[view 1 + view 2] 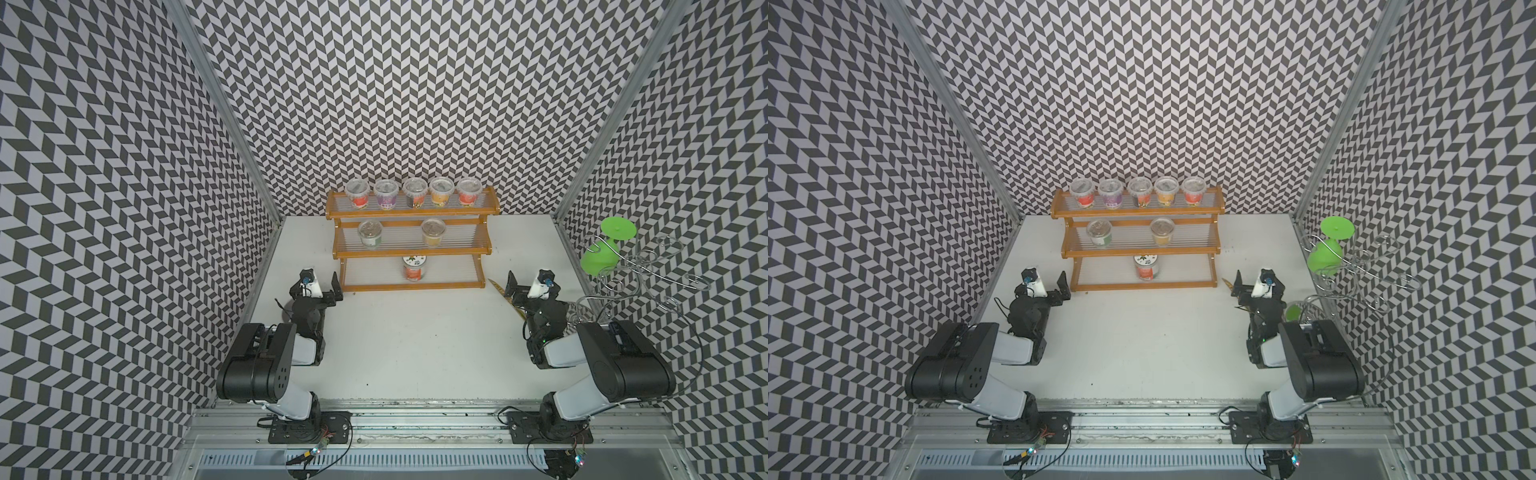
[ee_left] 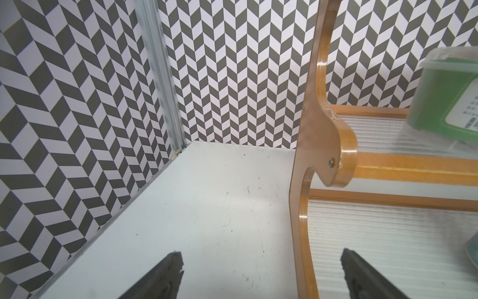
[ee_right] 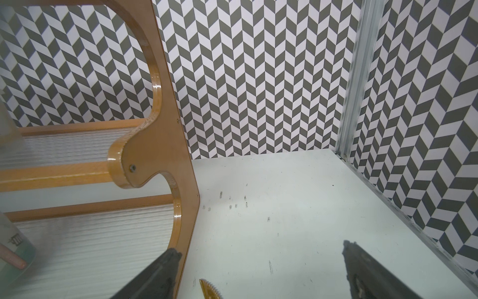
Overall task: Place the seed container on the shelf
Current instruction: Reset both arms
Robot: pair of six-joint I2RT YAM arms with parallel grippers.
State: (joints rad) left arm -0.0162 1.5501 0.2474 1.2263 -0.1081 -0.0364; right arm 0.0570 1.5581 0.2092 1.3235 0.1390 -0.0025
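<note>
The shelf (image 1: 411, 212) (image 1: 1138, 212) stands against the back wall. A seed container (image 1: 414, 267) (image 1: 1147, 268) with a white printed lid and a red label stands upright on the lowest tier, near its middle. Several more clear lidded containers (image 1: 413, 193) line the top tier and two sit on the middle tier. My left gripper (image 1: 322, 286) (image 2: 261, 259) is open and empty beside the shelf's left end panel (image 2: 318, 129). Open and empty too, my right gripper (image 1: 519, 289) (image 3: 260, 251) hovers by the right end panel (image 3: 165, 145).
A thin yellow-brown toothed strip (image 3: 209, 288) lies on the white table (image 1: 415, 345) under the right gripper. At the right wall a silver wire stand (image 1: 648, 266) holds a green goblet (image 1: 602, 249). A green-labelled container (image 2: 445, 95) sits on the middle tier's left.
</note>
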